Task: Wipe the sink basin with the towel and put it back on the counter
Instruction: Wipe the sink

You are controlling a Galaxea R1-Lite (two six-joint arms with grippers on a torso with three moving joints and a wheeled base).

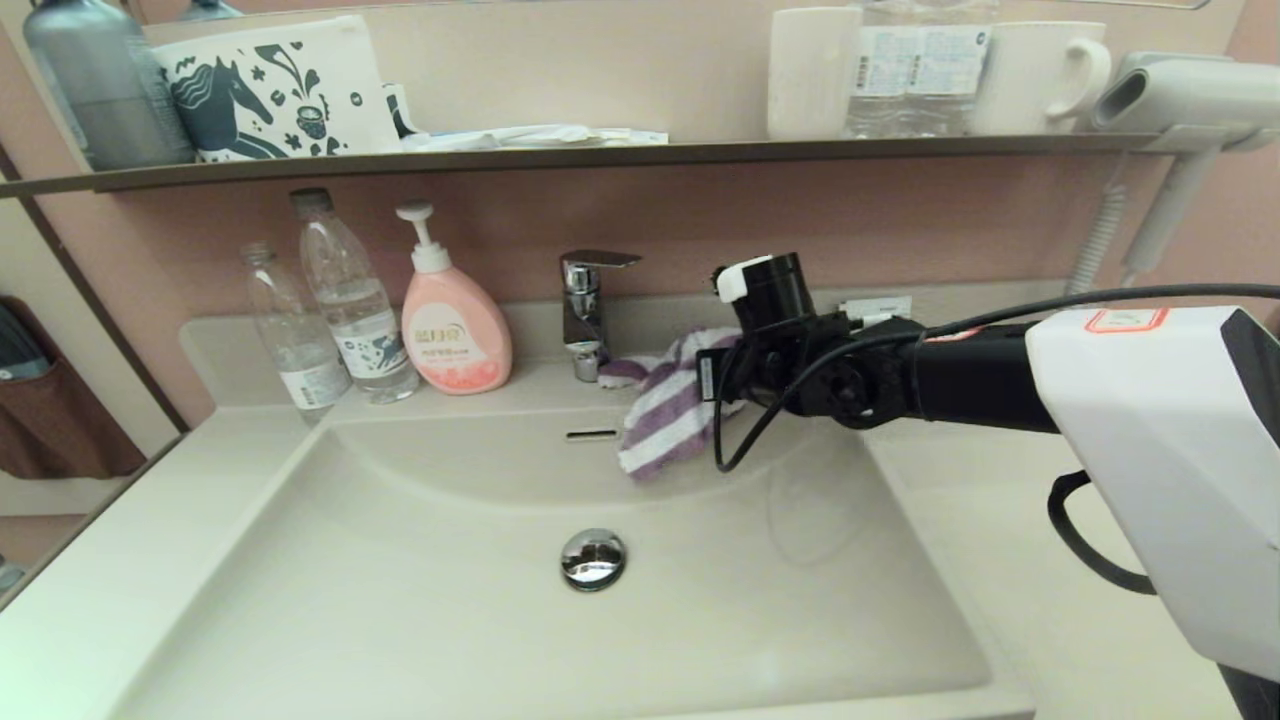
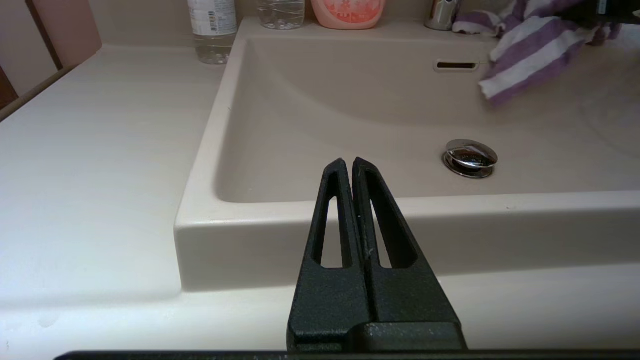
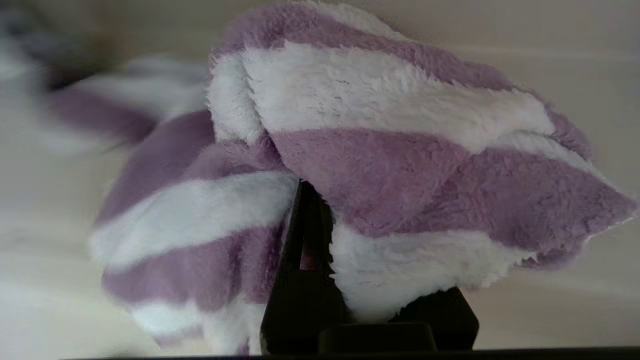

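Filling the right edge of the head view, the right arm's white shell leads left into a black wrist that reaches across the counter (image 1: 1000, 520) toward the centre of the frame. The right gripper (image 3: 312, 200) is clamped on the towel (image 1: 668, 405); in the right wrist view the plush stripes bulge around and over the dark fingers, hiding their tips. The towel sits at upper centre, draped from the back ledge beside the tap (image 1: 585, 310) down over the rear rim of the basin (image 1: 420, 580), its loose end hanging just right of the overflow slot (image 1: 591, 434).

Wiping seems barely begun: the towel touches only the rear slope. To do it well, the arm should likely lower the bunched cloth onto the sloped wall and sweep broad passes down toward the drain (image 1: 592, 557), keeping cloth, not fingers, against the surface.

At lower centre of the left wrist view, the left gripper (image 2: 348, 164) is closed on nothing, parked before the basin's front edge.
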